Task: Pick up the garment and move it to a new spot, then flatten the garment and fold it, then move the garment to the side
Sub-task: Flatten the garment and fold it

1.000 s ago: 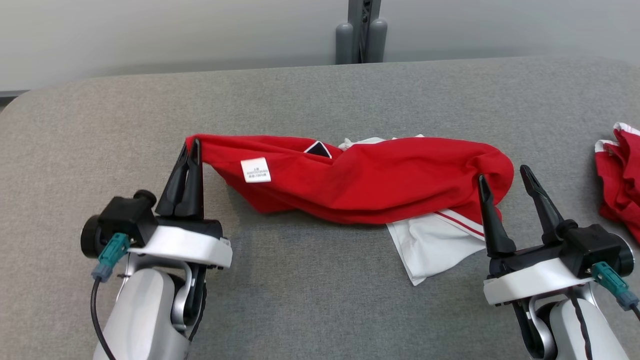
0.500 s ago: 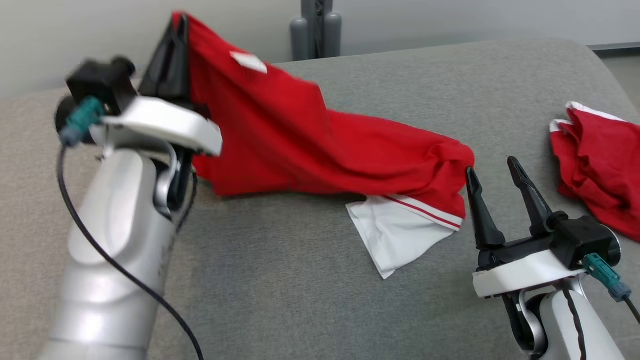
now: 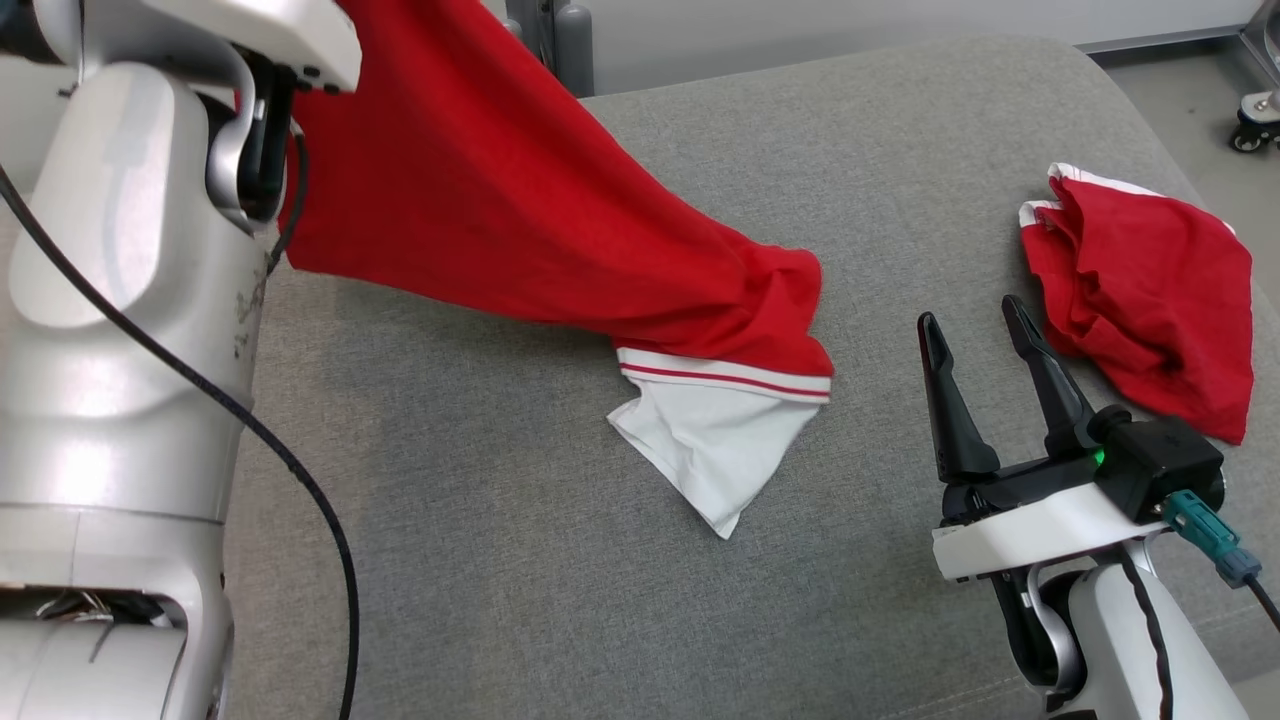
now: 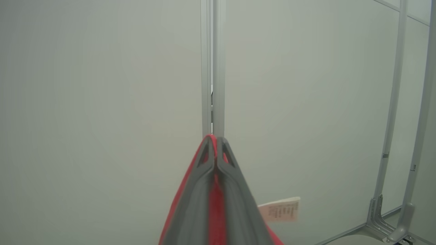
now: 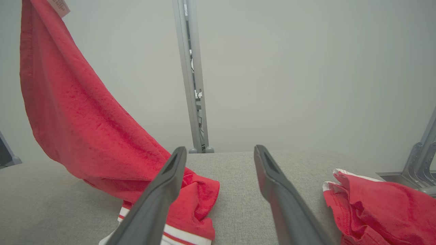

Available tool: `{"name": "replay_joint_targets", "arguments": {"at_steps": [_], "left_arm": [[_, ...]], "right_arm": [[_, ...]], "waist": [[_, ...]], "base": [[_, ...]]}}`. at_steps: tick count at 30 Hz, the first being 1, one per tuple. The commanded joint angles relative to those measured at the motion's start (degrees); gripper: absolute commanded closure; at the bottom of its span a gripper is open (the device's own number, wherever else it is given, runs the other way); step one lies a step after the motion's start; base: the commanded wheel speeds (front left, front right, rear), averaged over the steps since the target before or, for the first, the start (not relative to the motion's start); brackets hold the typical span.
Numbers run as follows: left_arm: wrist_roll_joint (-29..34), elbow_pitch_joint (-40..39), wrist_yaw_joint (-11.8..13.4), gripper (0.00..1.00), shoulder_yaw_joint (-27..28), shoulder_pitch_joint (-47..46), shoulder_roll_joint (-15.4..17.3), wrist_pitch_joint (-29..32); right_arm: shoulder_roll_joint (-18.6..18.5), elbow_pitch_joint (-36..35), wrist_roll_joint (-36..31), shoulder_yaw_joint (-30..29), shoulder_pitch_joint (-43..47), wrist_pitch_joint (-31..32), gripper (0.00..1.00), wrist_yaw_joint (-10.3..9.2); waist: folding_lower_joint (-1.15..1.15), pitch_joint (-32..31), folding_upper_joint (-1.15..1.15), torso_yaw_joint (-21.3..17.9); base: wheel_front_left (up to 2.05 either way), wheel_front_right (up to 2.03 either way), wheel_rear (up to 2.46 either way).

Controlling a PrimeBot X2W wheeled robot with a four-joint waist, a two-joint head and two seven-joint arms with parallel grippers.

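The garment [image 3: 520, 200] is a red shirt with a white, red-striped sleeve [image 3: 715, 440]. It hangs slanting from my raised left arm at the upper left down to the grey table [image 3: 560, 560], where the sleeve end rests. In the left wrist view my left gripper [image 4: 214, 139] is shut on a red edge of the garment [image 4: 215, 204], with its white label [image 4: 281, 209] hanging beside the fingers. My right gripper [image 3: 968, 310] stands open and empty low over the table, just right of the sleeve end. The right wrist view has the garment [image 5: 85, 119] left of that gripper [image 5: 219, 148].
A second crumpled red and white garment [image 3: 1150, 290] [image 5: 381, 204] lies at the table's right edge, also to the right of the fingers. A grey post [image 3: 560, 40] stands behind the table. A caster wheel [image 3: 1255, 130] sits on the floor at the far right.
My left gripper has lifted its corner of the garment high off the table, so the cloth now hangs slanting. The head camera has shifted. The right gripper stays open.
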Motion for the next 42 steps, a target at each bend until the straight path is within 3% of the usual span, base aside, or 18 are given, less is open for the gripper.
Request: {"name": "replay_joint_targets", "arguments": {"at_steps": [1,13,19,24,30,36,39,42], "left_arm": [[0.4,0.7,-0.3,1.0,-0.2,-1.6,0.3,-0.5],[2.3,9.5,-0.5,1.0,-2.9,-10.7,0.5,-1.9],[3.7,13.1,2.1,1.0,-2.6,-18.0,2.7,-3.4],[4.3,11.8,3.9,1.0,-1.5,-21.8,4.1,-4.9],[4.7,10.3,1.8,1.0,-4.1,-16.4,0.2,-5.0],[-0.1,11.3,-0.2,1.0,-6.3,-9.5,-3.4,-5.0],[-9.7,7.7,-1.5,1.0,-12.5,-2.8,-4.0,-3.3],[-20.2,-0.1,2.0,1.0,-22.7,3.2,-3.8,-1.9]], "right_arm": [[-0.2,-0.1,0.3,-0.2,-0.4,-0.3,0.0,0.02],[-0.2,0.1,1.7,1.1,-0.9,-0.3,0.0,0.02],[-0.2,0.1,2.4,2.4,-1.7,-0.3,0.0,0.02],[-0.2,-0.1,2.6,1.7,-0.9,-0.3,0.0,0.02],[-0.2,0.1,1.6,0.7,0.0,-0.3,0.0,0.02],[-0.3,0.2,1.6,1.1,-0.9,-0.3,0.0,0.02],[-0.2,0.4,1.8,1.7,-1.1,-0.3,0.0,0.02],[-0.3,0.5,2.1,1.6,-1.4,-0.3,0.0,0.02]], "waist": [[0.0,0.1,0.0,-0.2],[0.0,-0.1,0.0,-1.7],[0.0,0.4,0.0,-3.1],[0.0,0.4,0.0,-3.4],[0.0,0.0,0.0,-1.4],[0.0,-0.2,0.0,-0.7],[0.0,-0.4,0.0,-1.2],[0.0,-0.4,0.0,-1.7]], "base": [[0.0,0.0,0.0],[0.0,0.0,0.0],[0.0,0.0,0.0],[0.0,0.0,0.0],[0.0,0.0,0.0],[0.0,0.0,0.0],[0.0,0.0,0.0],[0.0,0.0,0.0]]}}
